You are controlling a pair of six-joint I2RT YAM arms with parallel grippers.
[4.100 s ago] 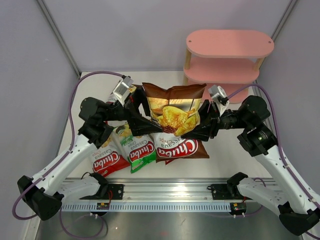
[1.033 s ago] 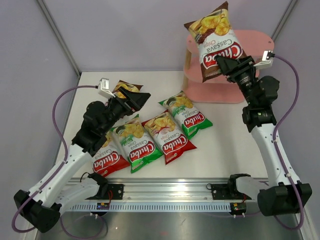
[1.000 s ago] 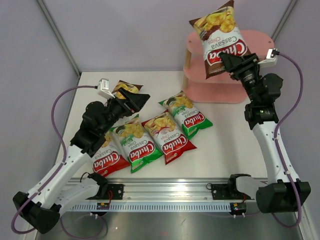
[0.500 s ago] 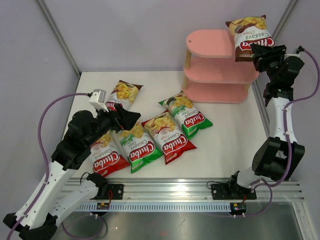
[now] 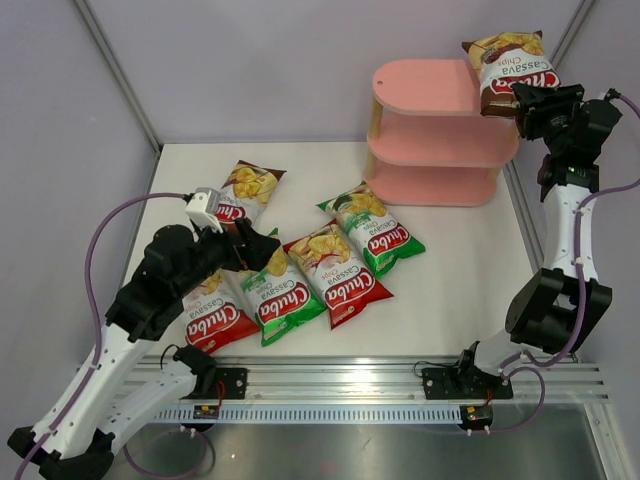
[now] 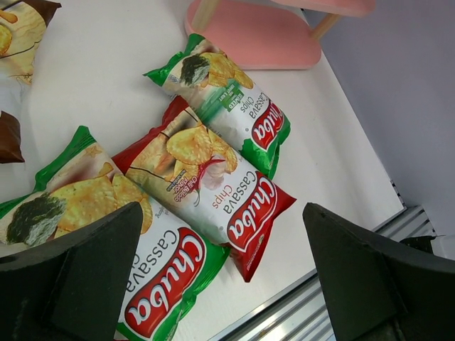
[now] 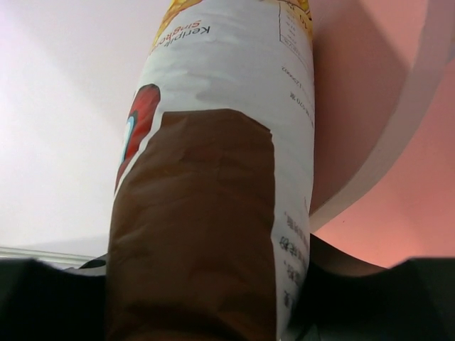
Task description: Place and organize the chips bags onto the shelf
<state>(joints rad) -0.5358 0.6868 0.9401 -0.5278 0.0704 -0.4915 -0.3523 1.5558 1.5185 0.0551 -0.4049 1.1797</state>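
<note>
Right gripper point(image 5: 522, 99) is clamping one brown bag point(image 5: 510, 62) above the shelf point(image 5: 420, 86) top at one o'clock; left gripper point(image 5: 254, 241) is gaping empty; five bags point(image 5: 336, 272) are awaiting shelving.

Brown chips bag point(image 5: 508, 68) upright at pink shelf's point(image 5: 425, 88) top-right end; five others point(image 5: 335, 275) flat, close together.

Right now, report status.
Left gripper open, empty. Right gripper shut on brown bag, over top of shelf, right end. Five bags on table. No obstruction seen.

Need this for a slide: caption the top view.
Right claw holds brown bag at pink shelf's top tier; five bags on table.
</note>
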